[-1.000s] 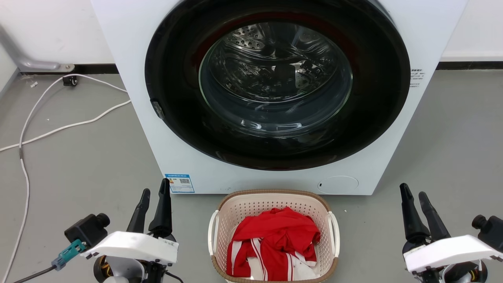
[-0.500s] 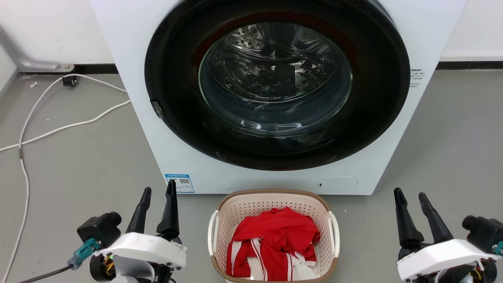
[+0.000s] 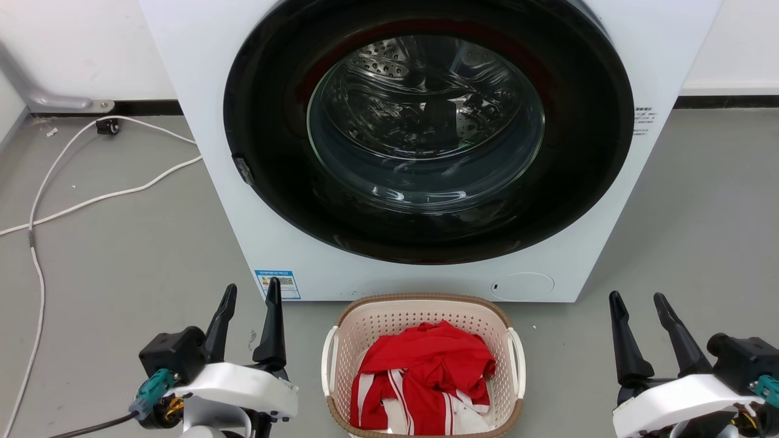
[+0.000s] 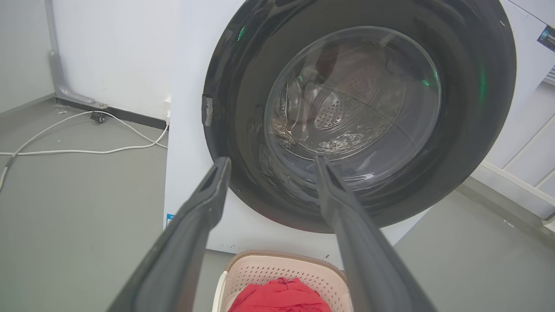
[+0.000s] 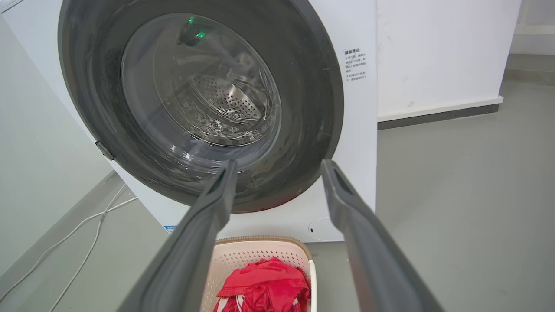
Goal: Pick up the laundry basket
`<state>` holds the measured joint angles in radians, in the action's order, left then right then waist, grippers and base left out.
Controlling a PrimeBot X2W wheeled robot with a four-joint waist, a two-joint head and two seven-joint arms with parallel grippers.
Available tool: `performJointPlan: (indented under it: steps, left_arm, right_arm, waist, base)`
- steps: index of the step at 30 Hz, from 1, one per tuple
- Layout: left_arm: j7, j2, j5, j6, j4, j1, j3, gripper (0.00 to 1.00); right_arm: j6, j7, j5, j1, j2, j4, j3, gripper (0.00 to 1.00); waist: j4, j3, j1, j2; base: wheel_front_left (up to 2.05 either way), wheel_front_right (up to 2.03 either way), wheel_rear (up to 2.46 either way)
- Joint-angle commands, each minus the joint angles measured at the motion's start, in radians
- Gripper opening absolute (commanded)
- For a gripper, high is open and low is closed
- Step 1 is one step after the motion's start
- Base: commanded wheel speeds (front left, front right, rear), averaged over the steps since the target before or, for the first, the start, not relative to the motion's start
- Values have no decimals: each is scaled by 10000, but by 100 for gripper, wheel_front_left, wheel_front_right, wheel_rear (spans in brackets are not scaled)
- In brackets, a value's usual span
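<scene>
The laundry basket sat on the grey floor at the bottom centre of the head view. Its far brown rim was near the foot of the washing machine, and whether the two touched could not be told. A red and white garment lay heaped inside, below the rim. The basket's left handle and right handle, both white, stood bare and untouched.

The left gripper hung at the lower left and the right gripper at the lower right. Each was well apart from its handle, with its jaws spread wide and holding nothing. In both wrist views the jaws pointed at the round glass door rather than at the basket, which sat low between them.

The step in hand looked like the approach, so the lift had not yet begun. Doing it well probably meant tipping both wrists downward and bringing the arms inward together, each pair of jaws straddling its own handle before closing. An even, matched rise seemed wise (a one-sided pull would likely tilt the light plastic and spill the garment). The machine's front stood close behind, leaving little room to swing forward. A white cable trailed at the left, out of the way.
</scene>
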<state>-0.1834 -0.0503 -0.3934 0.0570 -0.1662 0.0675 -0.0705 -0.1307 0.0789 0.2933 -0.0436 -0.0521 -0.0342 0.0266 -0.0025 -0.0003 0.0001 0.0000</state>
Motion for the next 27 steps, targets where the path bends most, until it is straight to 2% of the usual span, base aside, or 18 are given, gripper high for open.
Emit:
performJointPlan:
  steps: [1,27]
  left_arm:
    - [-92,-6,268,-49,64,-11,-42,100]
    - [-621,-1,2242,-265,-90,-145,-87,100]
  right_arm:
    - [0,77,-295,-61,12,145,2,100]
    - [1,220,-2564,-256,27,399,-53,100]
  waist:
    - [3,-3,-1,0]
    - [-24,-10,-1,0]
  base:
    - [0,0,0]
    - [0,0,0]
